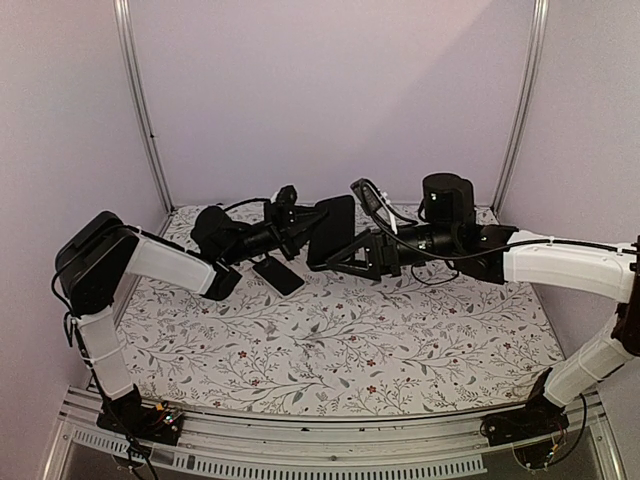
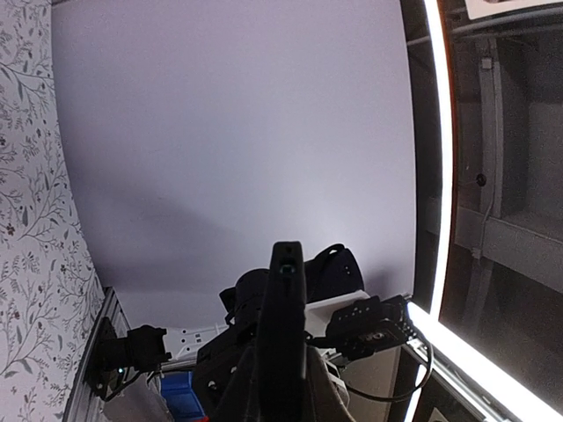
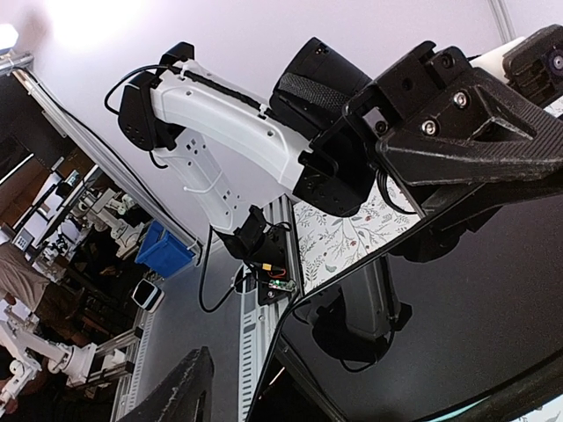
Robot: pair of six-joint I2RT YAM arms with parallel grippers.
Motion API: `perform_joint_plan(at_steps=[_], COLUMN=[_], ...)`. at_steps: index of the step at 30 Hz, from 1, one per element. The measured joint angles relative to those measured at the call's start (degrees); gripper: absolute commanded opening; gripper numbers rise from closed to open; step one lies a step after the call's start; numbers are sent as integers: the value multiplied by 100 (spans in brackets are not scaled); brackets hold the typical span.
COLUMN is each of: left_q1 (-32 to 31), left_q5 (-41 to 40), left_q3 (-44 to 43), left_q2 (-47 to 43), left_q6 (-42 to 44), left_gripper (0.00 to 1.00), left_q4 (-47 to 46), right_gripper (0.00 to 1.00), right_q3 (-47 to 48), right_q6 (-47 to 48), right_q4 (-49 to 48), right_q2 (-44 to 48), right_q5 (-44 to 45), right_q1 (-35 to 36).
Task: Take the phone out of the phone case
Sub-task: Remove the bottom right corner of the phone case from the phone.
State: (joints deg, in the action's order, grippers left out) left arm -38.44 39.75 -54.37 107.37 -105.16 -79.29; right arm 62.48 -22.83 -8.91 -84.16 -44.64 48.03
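Left claw [image 1: 306, 220] is clamped on the black phone [image 1: 334, 225]; right claw [image 1: 338, 258] stands open at its edge. Any markings are too small to read.

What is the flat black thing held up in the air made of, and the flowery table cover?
Black slab: looks like glossy glass, since it reflects shapes like a dark mirror. Flowery table cover: matte printed cloth or paper, no shine; I can't tell which.

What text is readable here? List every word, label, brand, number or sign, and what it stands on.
None can be read in any view.
Phone: screen black, no text showing.
Circuit board: any marks too small to read.
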Motion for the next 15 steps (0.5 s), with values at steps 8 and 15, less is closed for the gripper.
perform_joint_plan(at_steps=[8, 15], left_q1=[11, 26], left_q5=[85, 24], left_q3=[127, 188], left_q2=[0, 0], left_q6=[13, 15], left_gripper=[0, 0], left_q4=[31, 37], right_gripper=[67, 73], right_q3=[-446, -866], right_q6=[-413, -984], right_q4=[-354, -942], right_q2=[256, 544], right_q5=[155, 323], right_q1=[-46, -234])
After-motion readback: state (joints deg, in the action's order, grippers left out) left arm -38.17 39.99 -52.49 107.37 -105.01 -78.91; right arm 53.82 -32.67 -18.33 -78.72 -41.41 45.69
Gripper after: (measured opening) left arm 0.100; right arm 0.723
